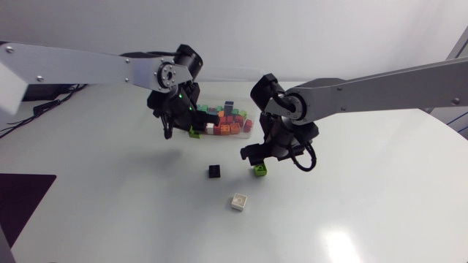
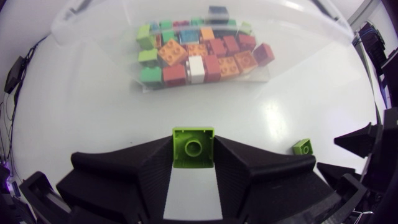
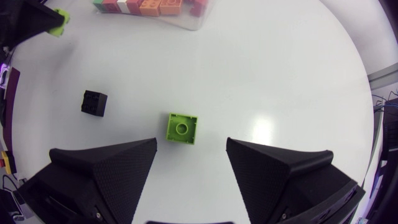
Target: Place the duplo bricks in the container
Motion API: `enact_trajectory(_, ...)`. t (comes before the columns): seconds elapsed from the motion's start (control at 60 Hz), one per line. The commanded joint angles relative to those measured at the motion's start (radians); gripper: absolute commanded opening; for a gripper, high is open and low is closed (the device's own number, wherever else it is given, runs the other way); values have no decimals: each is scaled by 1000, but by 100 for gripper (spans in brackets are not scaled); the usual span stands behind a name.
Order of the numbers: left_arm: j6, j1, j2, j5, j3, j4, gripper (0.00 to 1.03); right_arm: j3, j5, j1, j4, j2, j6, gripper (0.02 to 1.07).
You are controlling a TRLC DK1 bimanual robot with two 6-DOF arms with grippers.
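Left pincer (image 2: 193, 163): gripped a lime brick (image 2: 193, 147), container (image 2: 273, 71) at its 12 o'clock.
Right pincer (image 3: 191, 148): stood open over second lime brick (image 3: 182, 128).

Container (image 1: 250, 124) at far middle of table (image 1: 365, 219), bricks (image 2: 199, 59) piled inside. Left gripper (image 2: 193, 163) just before it, held brick (image 2: 193, 147) clamped between fingers. Right gripper (image 3: 191, 149) spread over second brick (image 3: 181, 128). Third brick (image 3: 94, 102) to its left, apart. Fourth brick (image 1: 238, 201) nearer front.
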Motion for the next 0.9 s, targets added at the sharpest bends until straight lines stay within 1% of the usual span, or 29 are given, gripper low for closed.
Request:
enact_trajectory(0.0, 6, 11, -70, -14, -32, 16, 25, 51, -8, 7, -17, 56, 38, 74)
enact_trajectory(0.083, 12, 19, -119, -31, -35, 43, 25, 88, -8, 9, -24, 110, 54, 73)
enact_trajectory(0.183, 15, 30, -164, -39, -31, 68, 25, 133, -13, 20, -61, 163, 75, 73)
enact_trajectory(0.367, 15, 45, -201, -56, -23, 105, 26, 163, -27, 20, -101, 214, 98, 72)
enact_trajectory(0.433, 15, 51, -216, -60, -23, 138, 26, 166, -31, 18, -95, 226, 98, 61)
enact_trajectory(0.6, 18, 62, -219, -60, -14, 201, 27, 177, -31, 12, -98, 248, 110, 61)
enact_trajectory(0.617, 20, 64, -211, -60, -5, 212, 27, 177, -31, 13, -101, 254, 113, 59)
enact_trajectory(0.667, 23, 67, -204, -60, 1, 227, 27, 177, -30, 12, -101, 260, 113, 48)
enact_trajectory(0.683, 25, 67, -198, -60, 6, 230, 27, 177, -30, 12, -101, 262, 113, 46)
enact_trajectory(0.817, 26, 73, -179, -60, 24, 276, 28, 177, -28, 10, -109, 260, 112, 42)
enact_trajectory(0.833, 29, 76, -173, -60, 28, 292, 28, 174, -28, 12, -109, 252, 112, 40)
enact_trajectory(0.883, 31, 77, -158, -60, 43, 316, 28, 163, -25, 13, -104, 229, 107, 38)
